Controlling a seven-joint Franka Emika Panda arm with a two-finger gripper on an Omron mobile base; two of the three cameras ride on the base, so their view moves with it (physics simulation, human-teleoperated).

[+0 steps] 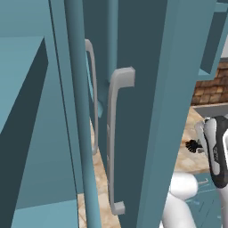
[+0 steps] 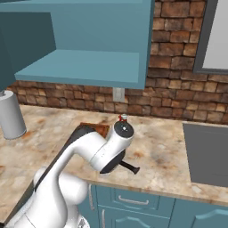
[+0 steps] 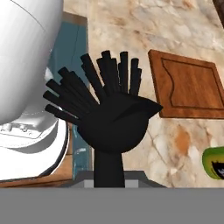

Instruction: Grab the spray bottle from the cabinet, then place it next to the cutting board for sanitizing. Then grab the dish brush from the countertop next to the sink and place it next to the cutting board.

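Observation:
The black dish brush (image 3: 111, 118) stands close before the hand camera, bristles fanned upward, its handle running down between the fingers. My gripper (image 1: 202, 149) is shut on that handle and holds the brush above the tan countertop (image 3: 175, 26). The brown wooden cutting board (image 3: 188, 89) lies flat on the counter beyond the brush, to its right. A green spray bottle (image 3: 214, 162) shows at the right edge, near the board's corner; its red-and-white top (image 2: 122, 118) peeks over my arm. The brush's dark end (image 2: 130, 168) juts out under the wrist.
An open teal cabinet door with grey handles (image 1: 111, 142) blocks most of the left base view. The open upper cabinet (image 2: 89, 67) hangs over the counter. A grey canister (image 2: 11, 116) stands at the left, the sink (image 2: 207, 153) at the right, a brick wall (image 2: 173, 93) behind.

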